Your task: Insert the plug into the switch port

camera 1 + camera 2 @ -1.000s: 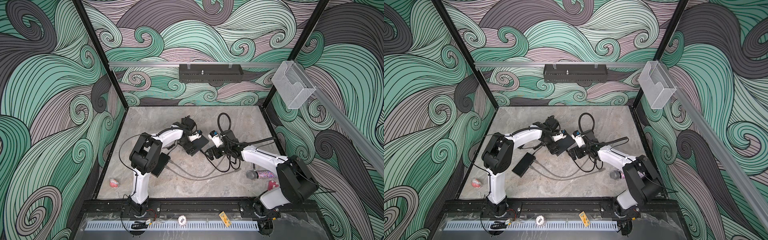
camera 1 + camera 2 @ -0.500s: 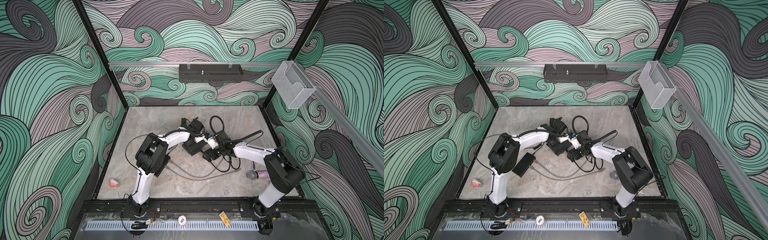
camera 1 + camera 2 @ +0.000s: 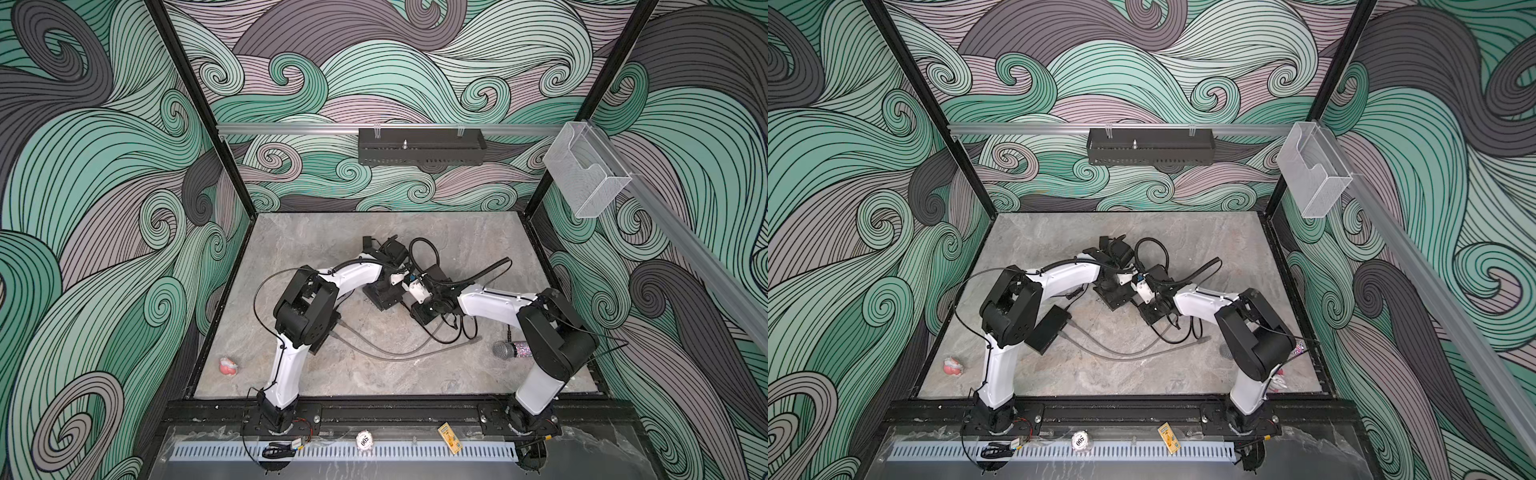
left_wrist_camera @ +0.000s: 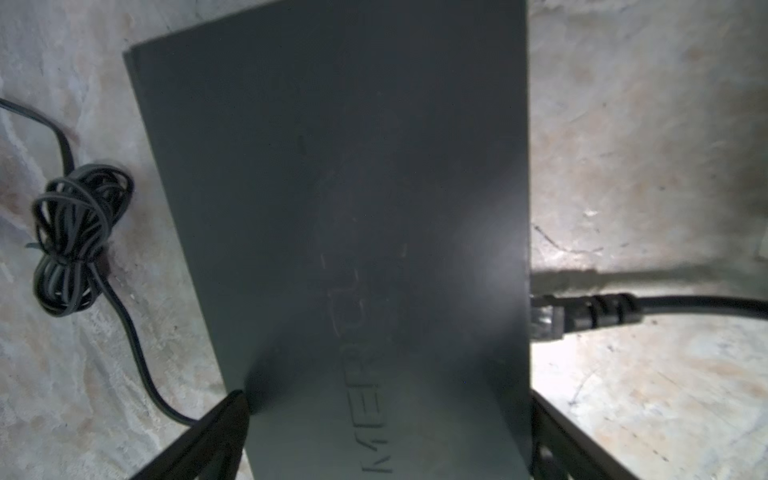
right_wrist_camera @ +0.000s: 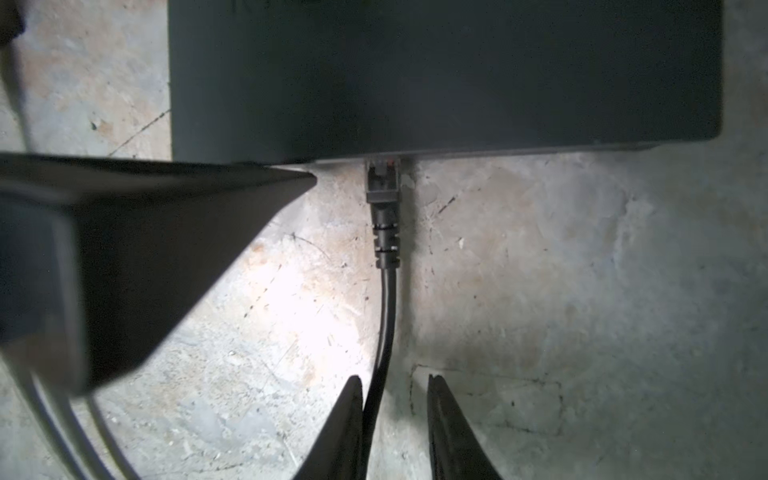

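Switch (image 4: 332,187) lies flat on the table (image 5: 582,291). Plug (image 5: 382,183) sits nose-on at the switch's port edge, with its clear body and ribbed boot showing outside the case. Whether it has latched, you cannot tell from here. Its cable (image 5: 386,311) runs straight back from the switch.

Step in hand, as I read it: getting a hold behind the plug to drive it home.
- Take your hold closer to the switch, on the ribbed boot if you can. Bare cable will likely buckle under a push.
- Push square to the port edge with no sideways lean, and keep the latch tab as it lies.
- Have the left claw brace the switch, or the case will probably slide off ahead of the plug.

Right claw (image 5: 392,378): jaws a narrow way apart, well back from the switch. Cable passes between them and touches one finger (image 5: 345,428). Bare table shows between the cable and the other finger. Not clamped, as far as this view shows.

Left claw (image 4: 388,397): jaws wide apart, straddling the switch at its lettered end. One finger is at the port edge beside the plug, the other at the opposite edge. Pressing or only flanking, I cannot tell.

Tied cord bundle (image 4: 70,237) lies on the side of the switch away from the plug.
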Tool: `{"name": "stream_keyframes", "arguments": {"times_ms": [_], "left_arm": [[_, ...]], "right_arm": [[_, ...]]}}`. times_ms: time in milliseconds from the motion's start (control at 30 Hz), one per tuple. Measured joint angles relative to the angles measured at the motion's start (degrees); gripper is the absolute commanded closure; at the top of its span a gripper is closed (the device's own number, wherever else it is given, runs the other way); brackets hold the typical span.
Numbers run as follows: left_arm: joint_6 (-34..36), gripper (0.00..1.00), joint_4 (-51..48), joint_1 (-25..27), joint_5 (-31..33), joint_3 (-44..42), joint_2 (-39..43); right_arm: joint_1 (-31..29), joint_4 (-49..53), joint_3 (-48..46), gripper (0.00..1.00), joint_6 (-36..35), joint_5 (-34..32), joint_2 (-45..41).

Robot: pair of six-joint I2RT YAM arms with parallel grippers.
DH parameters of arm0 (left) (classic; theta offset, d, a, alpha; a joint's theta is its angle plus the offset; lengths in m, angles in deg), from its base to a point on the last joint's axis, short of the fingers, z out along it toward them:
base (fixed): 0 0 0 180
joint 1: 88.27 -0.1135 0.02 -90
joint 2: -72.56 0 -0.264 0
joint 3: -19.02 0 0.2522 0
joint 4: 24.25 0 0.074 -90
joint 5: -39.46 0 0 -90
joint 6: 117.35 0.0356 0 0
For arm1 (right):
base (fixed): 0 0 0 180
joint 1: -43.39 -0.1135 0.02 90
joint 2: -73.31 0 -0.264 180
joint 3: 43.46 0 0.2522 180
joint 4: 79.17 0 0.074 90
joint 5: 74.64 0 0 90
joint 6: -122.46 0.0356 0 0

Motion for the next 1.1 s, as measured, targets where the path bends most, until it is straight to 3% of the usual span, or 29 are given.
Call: {"name": "stream_keyframes", "arguments": {"times_ms": [100,233,267,300,333,600,633,667,700,800,867,1100], "left_arm": [[-0.81,0.02,-0.26,-0.02,0.37,0.70,-0.50],[-1.33,0.01,-0.24,-0.02,0.83,0.87,-0.70],[-1.42,0.01,-0.24,-0.02,0.90,0.90,-0.70],[-1.46,0.01,-0.24,-0.02,0.92,0.90,-0.70],[-1.53,0.01,-0.26,-0.02,0.92,0.90,-0.70],[-1.88,0.01,-0.81,-0.02,0.98,1.51,-1.07],[-1.88,0.01,-0.83,-0.02,0.98,1.51,-1.09],[-1.88,0.01,-0.85,-0.02,0.98,1.53,-1.09],[-1.88,0.01,-0.85,-0.02,0.98,1.53,-1.09],[-1.90,0.01,-0.85,-0.02,0.98,1.53,-1.09],[-1.90,0.01,-0.85,-0.02,0.96,1.53,-1.09],[-1.90,0.01,-0.87,-0.02,0.96,1.55,-1.09]], "right_arm": [[0.02,0.00,-0.92,0.88,0.33,0.22,-1.29],[0.02,0.20,-1.97,0.87,0.70,0.31,-3.06],[0.02,0.17,-2.21,0.89,0.79,0.28,-3.34],[0.02,0.15,-2.47,0.99,0.92,0.31,-3.54],[0.00,0.04,-2.78,1.00,1.03,0.42,-3.72],[0.02,0.17,-4.22,1.00,1.99,0.48,-3.82],[0.02,0.15,-4.59,0.93,2.16,0.48,-4.00],[0.02,0.15,-4.94,0.72,2.36,0.50,-4.17],[0.02,0.17,-5.33,0.62,2.51,0.46,-4.48],[0.04,0.17,-5.66,0.46,2.75,0.02,-5.07],[0.07,0.20,-5.66,0.41,3.15,-1.01,-5.44],[0.07,0.15,-5.66,0.43,4.24,-4.76,-8.94]]}}
